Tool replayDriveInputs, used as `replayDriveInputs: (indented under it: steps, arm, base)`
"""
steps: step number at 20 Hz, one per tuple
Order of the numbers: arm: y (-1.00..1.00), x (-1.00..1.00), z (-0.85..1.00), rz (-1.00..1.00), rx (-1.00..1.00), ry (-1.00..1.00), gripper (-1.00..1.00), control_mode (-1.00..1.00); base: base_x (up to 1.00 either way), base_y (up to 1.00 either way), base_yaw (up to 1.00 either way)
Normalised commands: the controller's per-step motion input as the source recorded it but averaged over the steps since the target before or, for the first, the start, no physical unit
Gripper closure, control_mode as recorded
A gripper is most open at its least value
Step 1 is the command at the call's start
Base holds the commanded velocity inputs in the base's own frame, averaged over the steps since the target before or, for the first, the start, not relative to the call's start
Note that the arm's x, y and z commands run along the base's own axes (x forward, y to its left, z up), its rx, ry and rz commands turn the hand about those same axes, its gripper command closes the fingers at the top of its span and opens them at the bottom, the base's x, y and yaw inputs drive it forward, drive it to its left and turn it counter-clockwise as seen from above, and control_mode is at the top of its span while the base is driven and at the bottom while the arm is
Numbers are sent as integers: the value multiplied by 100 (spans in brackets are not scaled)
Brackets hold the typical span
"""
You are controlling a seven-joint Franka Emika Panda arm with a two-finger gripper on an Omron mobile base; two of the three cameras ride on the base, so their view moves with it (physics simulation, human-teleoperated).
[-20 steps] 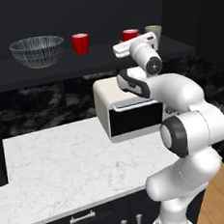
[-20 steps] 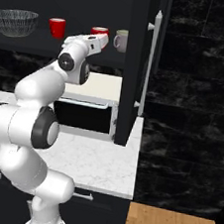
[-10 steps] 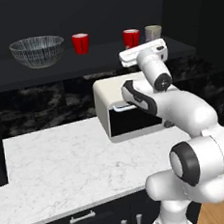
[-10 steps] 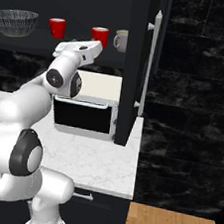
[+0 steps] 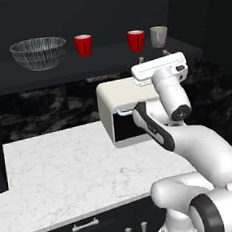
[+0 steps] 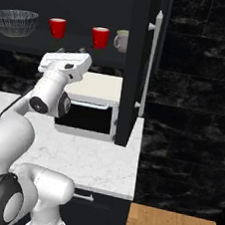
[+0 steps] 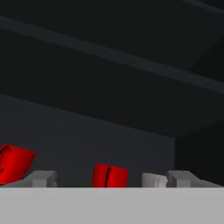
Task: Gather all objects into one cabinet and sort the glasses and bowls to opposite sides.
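Observation:
On the dark shelf of the open cabinet (image 5: pixel 97 59) stand a wide clear ribbed bowl (image 5: pixel 38 52) at the left, a red cup (image 5: pixel 83 45) beside it, and a second red cup (image 5: pixel 136 40) next to a grey-beige cup (image 5: pixel 159 36) at the right. My gripper (image 5: pixel 153 55) hovers open and empty just below and in front of that right pair. From the right side the bowl (image 6: pixel 15 21), both red cups (image 6: pixel 57 27) (image 6: pixel 100 37), the beige cup (image 6: pixel 121 40) and the gripper (image 6: pixel 75 50) show too. In the hand view, red cups (image 7: pixel 15 162) (image 7: pixel 109 176) and the beige cup (image 7: pixel 154 180) peek up low in the frame.
A white toaster oven (image 5: pixel 122 112) sits on the marble counter (image 5: pixel 58 169) right under the shelf and the hand. The cabinet door (image 6: pixel 138 62) with its long silver handle (image 6: pixel 152 59) stands open at the right. Black drawers (image 5: pixel 86 225) run below the counter.
The hand has sunk a little and drawn back from the shelf, drifting right in the left base view. The jaws stayed open. The cups and bowl have not moved.

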Motion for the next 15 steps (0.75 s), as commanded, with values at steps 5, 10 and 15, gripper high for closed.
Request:
replayDriveInputs:
  steps: [5,10,15]
  arm:
    - [-4,-100,0,0,0,-14,-100,-100]
    - [-7,-100,0,0,0,-17,-100,-100]
    - [-11,-100,0,0,1,-20,-100,-100]
  base:
    - [0,0,0]
    - [0,0,0]
    - [0,0,0]
